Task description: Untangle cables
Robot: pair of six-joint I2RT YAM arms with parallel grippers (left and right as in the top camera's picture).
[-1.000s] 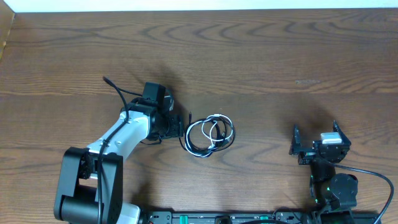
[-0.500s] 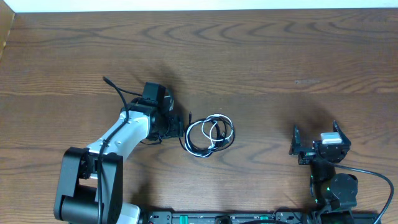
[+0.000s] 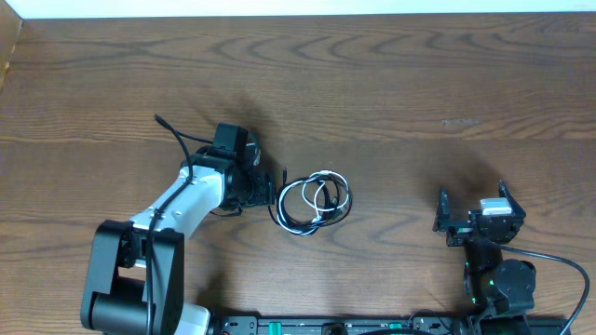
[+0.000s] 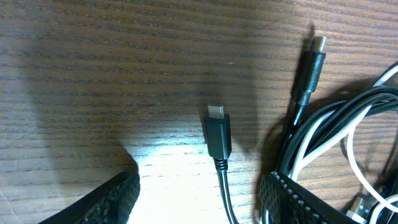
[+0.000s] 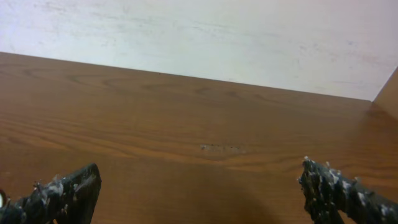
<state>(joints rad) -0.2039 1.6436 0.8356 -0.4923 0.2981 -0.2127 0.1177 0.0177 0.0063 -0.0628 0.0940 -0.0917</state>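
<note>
My left pincer is released, jaws either side of a black plug on the table; tangled cables just beside. Right pincer released, well apart

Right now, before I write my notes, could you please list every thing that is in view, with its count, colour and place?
table: one, brown wood, under everything
wall: one, whitish, behind the table's far edge
white cable: one, white, in the tangled coil at the table's middle
black cables: count unclear, black, tangled with the white one
plugs: two show, black, on the table at the coil's left side; one lies between the left fingers, not gripped
left gripper: one, black, open, at the coil's left edge
right gripper: one, black, open, near the table's front right, far from the coil
</note>
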